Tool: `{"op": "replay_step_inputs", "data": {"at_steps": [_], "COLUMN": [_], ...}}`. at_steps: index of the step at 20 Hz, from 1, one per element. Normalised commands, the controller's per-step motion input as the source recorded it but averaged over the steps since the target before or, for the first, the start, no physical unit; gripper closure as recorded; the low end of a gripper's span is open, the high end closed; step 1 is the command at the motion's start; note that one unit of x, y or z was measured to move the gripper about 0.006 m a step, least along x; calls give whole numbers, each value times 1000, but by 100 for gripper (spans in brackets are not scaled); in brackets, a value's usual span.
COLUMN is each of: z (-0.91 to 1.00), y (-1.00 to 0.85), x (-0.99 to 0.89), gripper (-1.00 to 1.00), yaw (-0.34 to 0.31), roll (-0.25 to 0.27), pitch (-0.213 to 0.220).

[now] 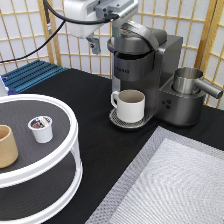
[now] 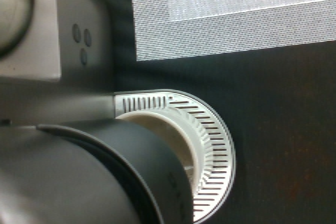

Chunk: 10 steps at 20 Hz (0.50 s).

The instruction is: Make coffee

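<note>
One small white plastic coffee pod [image 1: 41, 128] with a dark foil top is resting beside one tan handleless cup [image 1: 7, 146] on the white round two-tier tray [image 1: 70, 150], while the gripper [image 1: 102, 42], jaws partly open, is hovering above one grey coffee machine [image 1: 145, 70] holding one white handled mug [image 1: 130, 105].

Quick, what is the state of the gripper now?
Gripper: above the coffee machine, holding nothing; partly open. The coffee sits on the tray.
</note>
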Motion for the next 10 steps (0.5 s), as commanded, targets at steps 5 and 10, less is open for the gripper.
{"op": "replay_step_inputs", "data": {"at_steps": [5,10], "z": [436,497], "y": [396,555], "x": [321,267], "gripper": [-100,-100], "yaw": [0,0], "roll": [0,-47], "pitch": [74,33]}}
